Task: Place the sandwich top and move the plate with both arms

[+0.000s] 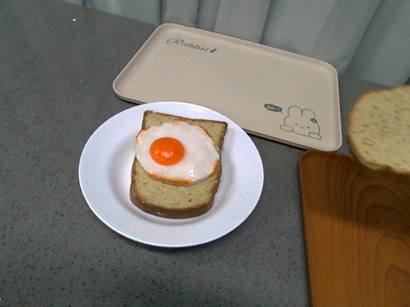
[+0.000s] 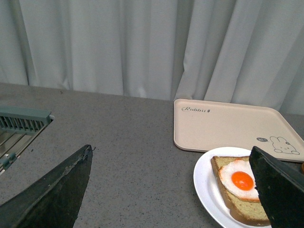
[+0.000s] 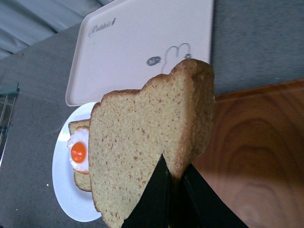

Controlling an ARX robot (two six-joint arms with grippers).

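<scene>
The right tool grips the tan speckled bread slice aloft, right of the round white plate; the left tool hangs released.

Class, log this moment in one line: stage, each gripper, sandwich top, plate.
stage: carry | right gripper: shut on sandwich top, aloft by wood-grain tray | left gripper: open, empty | plate: bread slice with fried egg

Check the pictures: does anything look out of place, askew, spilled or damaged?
Only the white fried egg with orange yolk sits off-centre on the thick tan bread slice, pushed toward its far end. Nothing on the round white plate looks spilled or broken.
</scene>
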